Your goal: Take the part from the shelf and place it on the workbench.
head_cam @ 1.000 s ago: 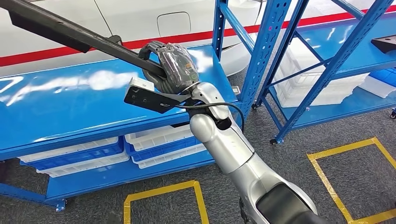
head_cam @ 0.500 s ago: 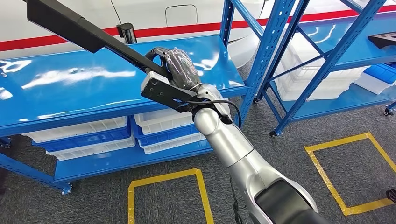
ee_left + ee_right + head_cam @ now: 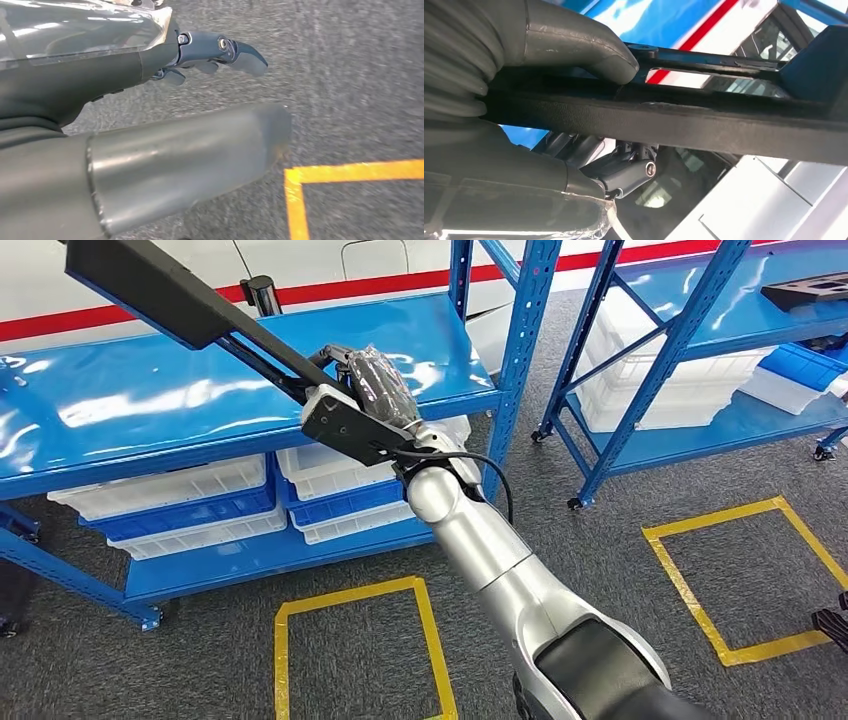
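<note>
I have the long black part (image 3: 190, 308) clamped in my right hand (image 3: 375, 380), thumb over the top and fingers wrapped beneath, gripping it near its lower end. Its long axis runs up and away to the left from the hand, carried in the air above the blue shelf (image 3: 120, 430). My left hand (image 3: 220, 52) hangs over the floor holding nothing, fingers loosely apart.

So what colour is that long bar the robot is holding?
Black: the long part in the right hand, clearest in the head view.
</note>
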You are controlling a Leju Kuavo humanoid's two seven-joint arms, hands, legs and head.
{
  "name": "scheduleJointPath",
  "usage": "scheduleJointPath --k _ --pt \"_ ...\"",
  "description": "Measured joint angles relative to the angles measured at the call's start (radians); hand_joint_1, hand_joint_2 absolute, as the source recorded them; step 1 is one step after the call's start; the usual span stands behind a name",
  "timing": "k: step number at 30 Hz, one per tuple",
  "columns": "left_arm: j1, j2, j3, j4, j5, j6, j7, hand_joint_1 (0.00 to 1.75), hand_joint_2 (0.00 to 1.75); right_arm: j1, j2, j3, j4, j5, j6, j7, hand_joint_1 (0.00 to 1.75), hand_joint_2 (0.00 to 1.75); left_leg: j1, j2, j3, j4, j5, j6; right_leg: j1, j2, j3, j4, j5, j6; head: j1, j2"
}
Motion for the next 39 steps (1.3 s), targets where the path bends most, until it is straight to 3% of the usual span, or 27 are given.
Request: scheduleJointPath --k 2,4,7,9,11,12,13,14,15,16,18,19,21,22,24,26,27,28,29,30,32,34,35,37,39 --pt "0.000 0.002 0.001 0.000 0.006 0.003 -0.002 0.00 0.00 -0.001 0.004 -0.003 0.006 -0.002 0.001 -0.006 1.75 1.75 0.002 -0.002 0.102 -0.133 0.003 0.002 0.001 0.001 -0.025 0.013 0.014 0.011 0.000 0.000" --pt "0.000 0.002 0.004 0.000 0.009 0.004 -0.002 0.00 0.00 -0.004 0.011 -0.007 0.010 -0.003 0.003 -0.010 1.75 1.75 -0.003 -0.005 0.154 -0.214 -0.021 0.015 0.004 0.001 -0.036 0.019 0.026 0.025 0.002 0.000" --pt "0.001 0.001 0.008 0.000 0.012 0.007 -0.004 0.00 0.00 -0.011 0.017 -0.011 0.016 -0.005 0.004 -0.012 1.75 1.75 -0.011 -0.003 0.142 -0.228 0.001 0.046 0.006 0.002 -0.045 0.019 0.038 0.043 0.003 0.000" --pt "0.001 0.000 0.012 0.000 0.014 0.010 -0.006 0.00 0.00 -0.016 0.015 -0.014 0.021 -0.005 0.004 -0.012 1.75 1.75 -0.010 0.002 0.120 -0.238 0.031 0.068 0.006 0.004 -0.075 0.077 -0.020 0.036 0.004 0.000" --pt "0.001 -0.001 0.015 0.000 0.015 0.012 -0.009 0.00 0.00 -0.018 0.015 -0.015 0.025 -0.006 0.006 -0.014 1.75 1.75 -0.010 0.005 0.091 -0.238 0.058 0.077 0.003 0.005 -0.114 0.204 -0.109 0.025 0.006 0.000" --pt "0.001 -0.001 0.016 0.000 0.016 0.012 -0.010 0.00 0.00 -0.019 0.014 -0.016 0.028 -0.006 0.007 -0.016 1.75 1.75 -0.010 0.006 0.075 -0.238 0.070 0.076 0.003 0.005 -0.125 0.270 -0.136 0.028 0.005 0.000" --pt "0.001 -0.002 0.017 0.000 0.017 0.013 -0.011 0.00 0.00 -0.019 0.013 -0.016 0.032 -0.007 0.009 -0.020 1.75 1.75 -0.011 0.007 0.057 -0.238 0.084 0.075 0.002 0.005 -0.120 0.309 -0.140 0.037 0.005 0.000" --pt "0.001 -0.002 0.019 0.000 0.019 0.014 -0.013 0.00 0.00 -0.019 0.013 -0.016 0.036 -0.007 0.010 -0.025 1.75 1.75 -0.010 0.008 0.039 -0.237 0.098 0.072 0.002 0.005 -0.098 0.317 -0.130 0.048 0.005 0.000" --pt "0.001 -0.002 0.021 0.000 0.022 0.015 -0.015 0.00 0.00 -0.019 0.012 -0.016 0.040 -0.007 0.010 -0.030 1.75 1.75 -0.010 0.008 0.024 -0.236 0.112 0.069 0.001 0.005 -0.054 0.279 -0.110 0.057 0.005 0.000" --pt "0.001 -0.002 0.024 0.000 0.026 0.017 -0.017 0.00 0.00 -0.021 0.013 -0.016 0.043 -0.006 0.010 -0.036 1.75 1.75 -0.010 0.008 0.011 -0.236 0.124 0.064 0.000 0.005 0.008 0.207 -0.100 0.060 0.005 0.000" --pt "0.002 -0.002 0.029 0.000 0.031 0.020 -0.021 0.00 0.00 -0.027 0.018 -0.017 0.050 -0.005 0.008 -0.047 1.75 1.75 -0.013 0.008 -0.004 -0.237 0.146 0.053 0.004 0.006 0.115 0.056 -0.114 0.049 0.004 0.000" --pt "0.002 -0.002 0.030 0.000 0.033 0.021 -0.022 0.00 0.00 -0.030 0.020 -0.017 0.055 -0.005 0.006 -0.053 1.75 1.75 -0.013 0.008 -0.006 -0.239 0.156 0.047 0.007 0.008 0.139 0.012 -0.125 0.042 0.003 0.000" --pt "0.004 -0.002 0.034 0.000 0.036 0.022 -0.024 0.00 0.00 -0.036 0.021 -0.020 0.065 -0.004 0.003 -0.062 1.75 1.75 -0.010 0.009 -0.008 -0.250 0.176 0.035 0.010 0.009 0.132 -0.002 -0.119 0.029 0.001 0.000" --pt "0.005 -0.002 0.037 0.000 0.037 0.022 -0.024 0.00 0.00 -0.038 0.021 -0.022 0.071 -0.003 0.001 -0.065 1.75 1.75 -0.007 0.008 -0.012 -0.249 0.173 0.029 0.006 0.008 0.127 -0.004 -0.110 0.021 0.000 0.000" --pt "0.008 -0.001 0.043 0.000 0.039 0.022 -0.024 0.00 0.00 -0.041 0.023 -0.026 0.081 -0.002 -0.001 -0.068 1.75 1.75 -0.002 0.005 -0.034 -0.205 0.109 0.020 -0.001 0.004 0.113 -0.005 -0.086 0.000 0.000 0.000" --pt "0.009 0.000 0.047 0.000 0.039 0.022 -0.024 0.00 0.00 -0.042 0.025 -0.030 0.090 -0.002 -0.001 -0.070 1.75 1.75 0.000 0.002 -0.072 -0.078 0.004 0.012 -0.001 0.003 0.086 -0.004 -0.060 -0.011 -0.001 0.000" --pt "0.009 0.000 0.048 0.000 0.039 0.022 -0.024 0.00 0.00 -0.043 0.026 -0.031 0.093 -0.002 -0.002 -0.070 1.75 1.75 0.000 0.001 -0.086 -0.011 -0.028 0.008 0.001 0.002 0.072 -0.003 -0.049 -0.012 -0.001 0.000" --pt "0.009 0.000 0.049 0.000 0.040 0.022 -0.024 0.00 0.00 -0.043 0.026 -0.033 0.097 -0.002 -0.002 -0.070 1.75 1.75 0.000 0.001 -0.090 0.040 -0.039 0.004 0.001 0.002 0.056 -0.002 -0.038 -0.011 -0.001 0.000" --pt "0.009 0.000 0.050 0.000 0.040 0.022 -0.024 0.00 0.00 -0.043 0.026 -0.035 0.101 -0.002 -0.002 -0.070 1.75 1.75 0.001 0.001 -0.077 0.054 -0.027 0.003 0.001 0.002 0.042 0.001 -0.028 -0.008 -0.001 0.000" --pt "0.009 0.001 0.050 0.000 0.040 0.022 -0.024 0.00 0.00 -0.043 0.026 -0.036 0.104 -0.002 -0.002 -0.070 1.75 1.75 0.002 0.001 -0.045 0.031 -0.005 0.003 0.001 0.003 0.028 0.005 -0.020 -0.005 -0.002 0.000" --pt "0.008 0.003 0.052 0.000 0.041 0.022 -0.025 0.00 0.00 -0.045 0.027 -0.039 0.107 -0.003 -0.002 -0.071 1.75 1.75 0.002 0.001 0.059 -0.090 0.018 0.005 0.002 0.003 0.004 0.017 -0.009 0.004 -0.002 0.000" --pt "0.006 0.005 0.054 0.000 0.044 0.022 -0.028 0.00 0.00 -0.049 0.029 -0.043 0.109 -0.008 -0.002 -0.074 1.75 1.75 -0.002 -0.003 0.128 -0.190 0.002 0.015 0.005 0.003 -0.010 0.026 0.001 0.018 0.000 0.000" --pt "0.006 0.005 0.055 0.000 0.046 0.022 -0.031 0.00 0.00 -0.052 0.031 -0.044 0.110 -0.011 -0.002 -0.077 1.75 1.75 -0.006 -0.005 0.138 -0.210 -0.006 0.023 0.007 0.003 -0.014 0.027 0.007 0.025 0.000 0.000" --pt "0.006 0.005 0.058 0.001 0.048 0.022 -0.035 0.00 0.00 -0.057 0.032 -0.045 0.115 -0.015 -0.001 -0.081 1.75 1.75 -0.009 -0.003 0.127 -0.217 0.007 0.042 0.006 0.003 -0.022 0.027 0.018 0.039 0.000 0.000" --pt "0.007 0.005 0.062 0.001 0.051 0.022 -0.037 0.00 0.00 -0.062 0.031 -0.046 0.121 -0.018 -0.001 -0.084 1.75 1.75 -0.008 0.002 0.109 -0.225 0.031 0.065 0.007 0.004 -0.048 0.065 -0.018 0.038 0.002 0.000"
